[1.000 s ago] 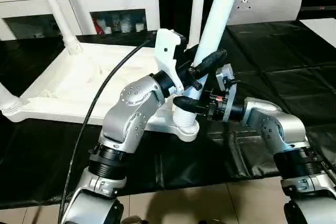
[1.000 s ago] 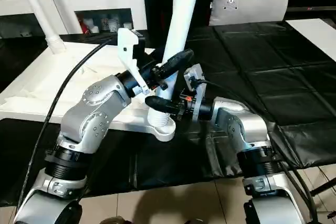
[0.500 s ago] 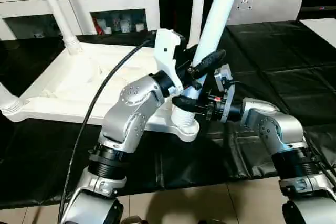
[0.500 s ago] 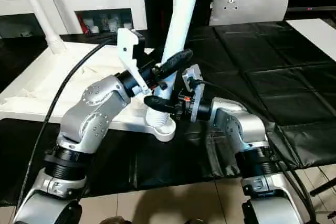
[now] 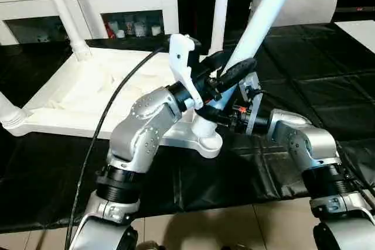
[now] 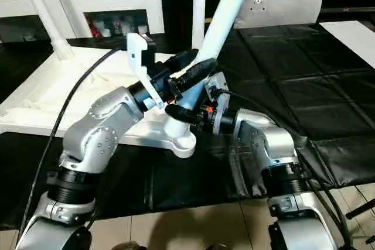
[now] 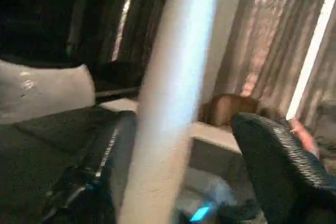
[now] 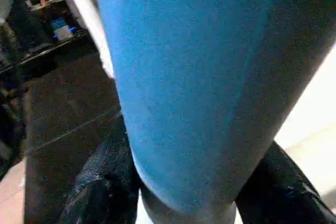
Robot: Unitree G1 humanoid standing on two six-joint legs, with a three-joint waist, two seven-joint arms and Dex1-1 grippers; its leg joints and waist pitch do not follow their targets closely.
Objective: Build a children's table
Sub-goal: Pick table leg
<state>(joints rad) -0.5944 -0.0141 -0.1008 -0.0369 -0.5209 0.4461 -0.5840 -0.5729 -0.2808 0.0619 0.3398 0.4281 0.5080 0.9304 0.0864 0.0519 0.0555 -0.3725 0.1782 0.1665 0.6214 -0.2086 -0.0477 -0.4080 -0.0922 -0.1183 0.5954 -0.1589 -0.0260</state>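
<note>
The children's table top (image 5: 88, 95) lies upside down on black cloth, with white legs standing in its far left corner (image 5: 61, 10) and far right corner (image 5: 221, 4). Another leg (image 5: 263, 21) is held just over the near right corner socket (image 5: 205, 143) and leans to the right. My left gripper (image 5: 225, 67) straddles this leg a little above its foot. It is open, and its fingers (image 7: 286, 171) stand clear of the leg (image 7: 173, 93). My right gripper (image 6: 184, 112) is shut on the leg's foot from the right, and its fingers (image 8: 100, 192) press the leg (image 8: 199, 77) on both sides.
A white cabinet (image 5: 117, 4) with glass doors stands behind the table top. A grey cushion (image 5: 310, 1) lies at the back right on the black cloth (image 5: 316, 80). A black cable (image 5: 111, 115) runs along my left arm. Tiled floor (image 5: 205, 229) shows at the near edge.
The near right leg has tipped over to the right at its top. My left gripper's fingers have spread apart from it, while my right gripper stays at the leg's foot.
</note>
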